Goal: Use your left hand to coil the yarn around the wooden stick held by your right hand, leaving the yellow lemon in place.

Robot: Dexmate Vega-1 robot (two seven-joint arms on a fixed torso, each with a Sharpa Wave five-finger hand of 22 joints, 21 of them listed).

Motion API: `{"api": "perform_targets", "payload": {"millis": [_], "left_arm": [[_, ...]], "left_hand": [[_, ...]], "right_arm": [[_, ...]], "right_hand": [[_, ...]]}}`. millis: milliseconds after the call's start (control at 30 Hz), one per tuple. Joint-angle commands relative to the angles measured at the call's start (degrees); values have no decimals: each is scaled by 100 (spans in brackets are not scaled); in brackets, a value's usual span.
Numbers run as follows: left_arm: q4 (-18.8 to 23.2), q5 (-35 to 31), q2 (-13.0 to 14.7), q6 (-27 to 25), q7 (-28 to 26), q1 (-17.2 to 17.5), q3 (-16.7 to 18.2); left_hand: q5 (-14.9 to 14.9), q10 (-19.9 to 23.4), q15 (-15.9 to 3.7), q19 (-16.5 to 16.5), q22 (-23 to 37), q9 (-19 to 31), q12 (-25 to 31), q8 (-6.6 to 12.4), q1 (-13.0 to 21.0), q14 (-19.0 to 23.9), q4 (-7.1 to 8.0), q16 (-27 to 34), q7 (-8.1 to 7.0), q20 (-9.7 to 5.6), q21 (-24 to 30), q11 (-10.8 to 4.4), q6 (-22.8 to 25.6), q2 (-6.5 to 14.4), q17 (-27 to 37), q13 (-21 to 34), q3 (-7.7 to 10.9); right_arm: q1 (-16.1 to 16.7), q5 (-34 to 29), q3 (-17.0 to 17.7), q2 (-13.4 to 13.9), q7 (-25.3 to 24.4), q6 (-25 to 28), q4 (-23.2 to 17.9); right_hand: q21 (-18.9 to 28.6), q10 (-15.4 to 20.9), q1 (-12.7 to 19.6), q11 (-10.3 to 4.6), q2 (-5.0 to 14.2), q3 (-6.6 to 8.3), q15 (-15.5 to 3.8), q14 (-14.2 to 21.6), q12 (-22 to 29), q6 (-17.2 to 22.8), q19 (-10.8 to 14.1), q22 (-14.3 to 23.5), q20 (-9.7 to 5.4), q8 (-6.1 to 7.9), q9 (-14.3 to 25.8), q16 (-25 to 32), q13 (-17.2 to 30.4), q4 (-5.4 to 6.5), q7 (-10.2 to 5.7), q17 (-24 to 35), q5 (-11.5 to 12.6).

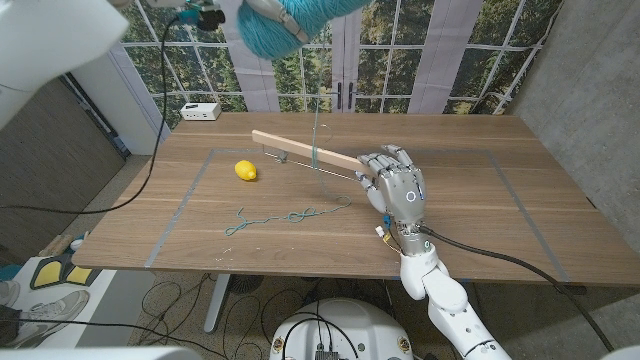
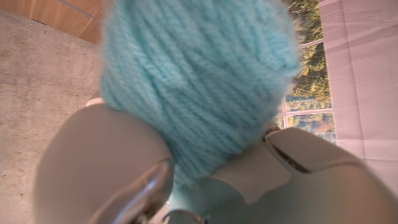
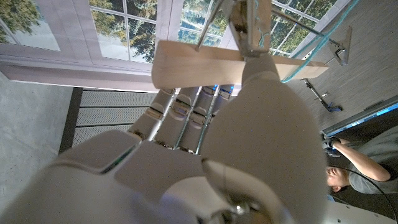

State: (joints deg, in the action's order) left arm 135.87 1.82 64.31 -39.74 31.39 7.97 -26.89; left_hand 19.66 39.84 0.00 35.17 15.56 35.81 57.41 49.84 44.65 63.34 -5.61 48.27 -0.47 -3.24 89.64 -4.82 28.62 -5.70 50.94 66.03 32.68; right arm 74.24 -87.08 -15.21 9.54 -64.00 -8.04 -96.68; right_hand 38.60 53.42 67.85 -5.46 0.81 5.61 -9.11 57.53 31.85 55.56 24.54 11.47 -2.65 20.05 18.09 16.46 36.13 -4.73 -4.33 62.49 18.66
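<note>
My right hand grips one end of a flat wooden stick, which reaches out to the left above the table; the stick also shows past my right hand in the right wrist view. My left hand is raised high near the camera and holds a ball of turquoise yarn; up close the yarn ball sits in the left hand. A thin strand runs down from the ball to the stick. Its loose tail lies on the table. The yellow lemon rests left of the stick.
A white box sits at the table's far left corner. Grey tape lines mark a rectangle on the wooden table. A person appears at the edge of the right wrist view.
</note>
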Motion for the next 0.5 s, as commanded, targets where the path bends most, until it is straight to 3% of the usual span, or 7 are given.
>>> {"api": "perform_targets", "payload": {"millis": [33, 167, 333, 500], "left_arm": [[47, -696, 108, -709, 153, -308, -429], [74, -893, 176, -869, 198, -316, -495], [97, -940, 264, -962, 294, -255, -479], [168, -1098, 371, -1052, 476, -264, -584]], "left_hand": [[-10, 134, -1199, -36, 18, 4, 15, -32, 1498, 1223, 716, 23, -24, -534, 22, -101, 50, 1556, 1747, 43, 768], [-13, 131, -1200, -39, 20, 7, 5, -36, 1498, 1208, 712, 4, -30, -534, 22, -96, 50, 1558, 1738, 37, 769], [-16, 131, -1198, -42, 21, 6, -3, -37, 1496, 1206, 711, -4, -31, -535, 21, -93, 63, 1557, 1738, 32, 767], [-20, 135, -1199, -43, 14, 7, -4, -45, 1494, 1218, 709, -2, -25, -536, 18, -103, 56, 1559, 1748, 39, 765]], "right_arm": [[258, -37, 15, 12, 0, -762, -470], [353, 47, 386, -439, 0, -1539, -455], [416, 103, 1048, -1247, 0, -2622, -341], [410, 80, 1372, -1591, 0, -2798, -297]], "right_hand": [[30, 430, 743, -396, 782, 8, -425, 48, -5, 591, -43, 0, -885, 38, 19, -2, 1, 39, -590, 33, 36], [41, 435, 741, -405, 781, -2, -424, 48, -5, 587, -48, 0, -885, 35, 24, -12, 14, 46, -597, 38, 38], [58, 437, 747, -406, 782, -12, -426, 54, -9, 589, -54, 0, -886, 34, 32, -21, 28, 52, -596, 48, 41], [73, 444, 754, -408, 781, -22, -427, 57, -20, 590, -62, 0, -887, 32, 37, -31, 26, 57, -592, 57, 44]]}}
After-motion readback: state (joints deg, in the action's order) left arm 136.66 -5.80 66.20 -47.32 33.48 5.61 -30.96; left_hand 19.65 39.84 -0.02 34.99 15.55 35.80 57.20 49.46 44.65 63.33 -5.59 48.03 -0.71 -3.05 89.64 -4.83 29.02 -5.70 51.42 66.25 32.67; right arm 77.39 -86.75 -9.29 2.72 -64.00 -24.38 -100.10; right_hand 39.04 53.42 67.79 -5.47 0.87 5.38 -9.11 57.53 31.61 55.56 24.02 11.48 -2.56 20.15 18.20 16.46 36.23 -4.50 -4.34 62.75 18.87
